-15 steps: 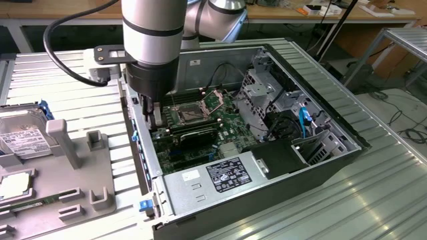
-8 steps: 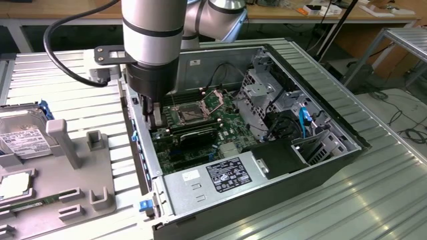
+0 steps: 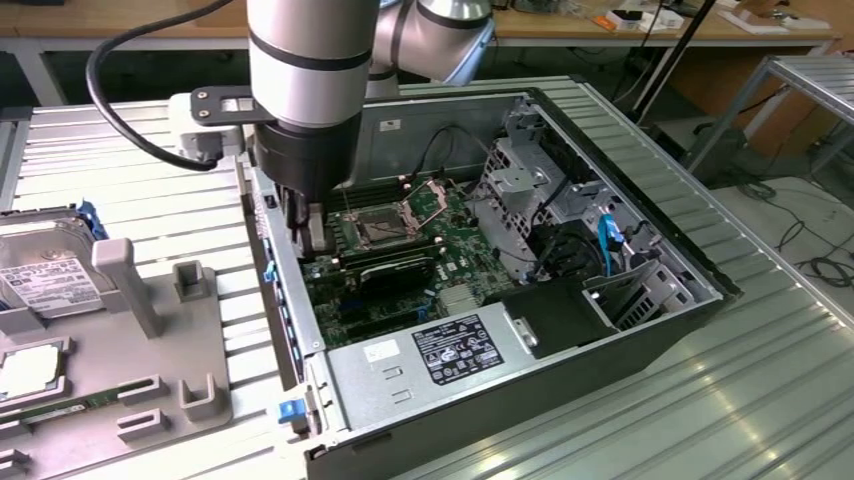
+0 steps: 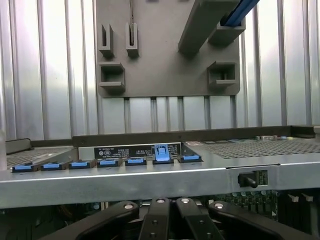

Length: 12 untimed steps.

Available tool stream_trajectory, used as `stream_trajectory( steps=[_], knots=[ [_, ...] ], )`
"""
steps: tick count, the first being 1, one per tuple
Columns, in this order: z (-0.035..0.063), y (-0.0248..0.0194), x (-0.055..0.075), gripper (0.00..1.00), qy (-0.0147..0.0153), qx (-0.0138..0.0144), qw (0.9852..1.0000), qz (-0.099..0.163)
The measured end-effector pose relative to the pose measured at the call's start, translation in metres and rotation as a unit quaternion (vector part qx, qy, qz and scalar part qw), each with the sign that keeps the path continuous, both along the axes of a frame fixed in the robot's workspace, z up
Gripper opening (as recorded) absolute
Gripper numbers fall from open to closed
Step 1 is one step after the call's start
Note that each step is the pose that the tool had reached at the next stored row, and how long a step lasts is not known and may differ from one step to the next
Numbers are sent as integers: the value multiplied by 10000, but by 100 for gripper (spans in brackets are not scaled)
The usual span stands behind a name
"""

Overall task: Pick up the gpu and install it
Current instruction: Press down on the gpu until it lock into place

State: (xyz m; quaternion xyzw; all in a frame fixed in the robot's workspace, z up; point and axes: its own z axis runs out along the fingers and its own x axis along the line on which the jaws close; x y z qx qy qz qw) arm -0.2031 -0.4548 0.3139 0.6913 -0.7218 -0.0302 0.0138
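Note:
The gpu [image 3: 387, 265], a slim dark card, stands on edge across the green motherboard inside the open computer case [image 3: 667, 240]. My gripper [image 3: 315, 240] reaches down into the case beside its rear wall, and its fingertips are clear of the card's end there. In the wrist view the black fingers [image 4: 159, 220] sit pressed close together, so the gripper [image 4: 172, 225] is shut, and the tips are hidden below. The case's rear wall, with a row of blue slot clips [image 4: 161, 152], runs just beyond the fingers.
A grey fixture tray [image 3: 174, 340] lies at the exterior view's left, carrying a silver hard drive [image 3: 47, 275] and a thin green memory stick [image 3: 67, 410]. Inside the case are the CPU socket [image 3: 380, 225], a power supply [image 3: 427, 350] and drive cages [image 3: 534, 190]. The corrugated metal table surrounds everything.

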Motion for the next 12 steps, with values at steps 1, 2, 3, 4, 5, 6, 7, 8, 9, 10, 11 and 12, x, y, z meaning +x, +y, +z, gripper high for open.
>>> stream_trajectory(
  steps=[1,2,3,4,5,6,7,8,9,10,11,12],
  knots=[
    [2,-1,18,11,1,19,10000,-4],
    [3,0,44,11,2,68,10000,-6],
    [2,0,56,11,2,97,10000,-6],
    [0,0,67,11,1,127,9999,-5],
    [-3,0,81,11,1,163,9999,-5],
    [-8,1,94,11,1,184,9998,-5],
    [-13,1,110,11,2,197,9998,-5],
    [-18,1,128,11,3,204,9998,-5],
    [-26,1,154,11,2,208,9998,-5],
    [-36,0,184,11,2,209,9998,-5],
    [-48,0,218,11,2,209,9998,-6],
    [-60,0,249,11,2,209,9998,-5]
  ],
)
